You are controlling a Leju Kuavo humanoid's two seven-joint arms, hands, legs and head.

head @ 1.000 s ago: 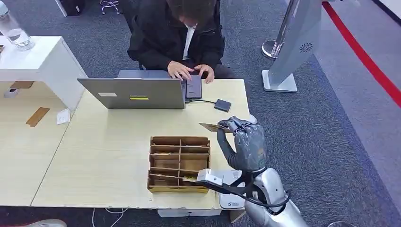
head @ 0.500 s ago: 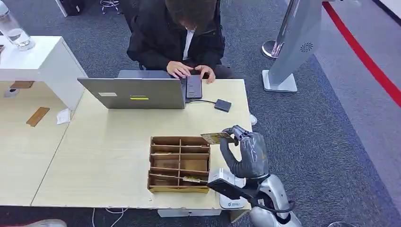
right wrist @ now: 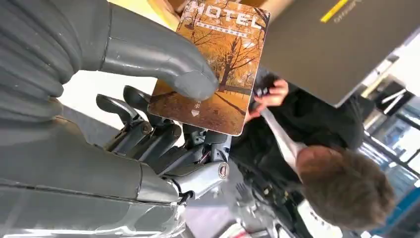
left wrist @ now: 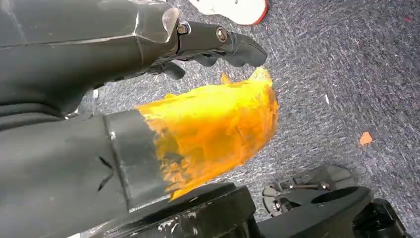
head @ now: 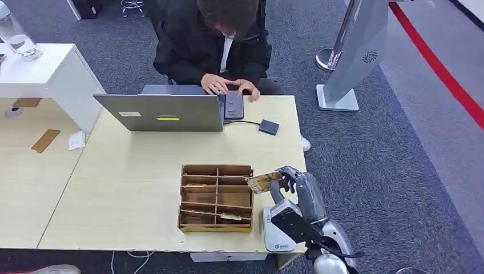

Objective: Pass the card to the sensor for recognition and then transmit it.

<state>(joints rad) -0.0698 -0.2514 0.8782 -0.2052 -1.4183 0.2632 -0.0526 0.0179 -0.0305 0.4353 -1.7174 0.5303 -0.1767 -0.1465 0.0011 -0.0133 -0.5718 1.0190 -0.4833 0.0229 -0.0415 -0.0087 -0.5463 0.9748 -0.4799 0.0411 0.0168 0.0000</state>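
Observation:
My right hand (head: 301, 193) pinches a hotel card (head: 261, 182) with an autumn-tree picture. It holds the card tilted in the air, just right of the wooden box and above the white sensor (head: 275, 235) at the table's front edge. In the right wrist view the thumb (right wrist: 163, 62) presses on the card's printed face (right wrist: 218, 74) and the darker fingers sit behind it. In the left wrist view my left hand (left wrist: 198, 94) hangs over grey carpet and holds nothing. Its dark fingers (left wrist: 233, 44) stand apart from the orange-covered thumb (left wrist: 218, 129).
A wooden divided box (head: 217, 197) with a few cards stands left of the sensor. Further back are a grey laptop (head: 162, 112) and a small dark device (head: 269, 127) on a cable. A person (head: 214, 43) sits behind the table (head: 125, 182), hands at the laptop.
My right hand has come down and toward me with the card, from above the table's right side to just over the white sensor. The card now tilts more.

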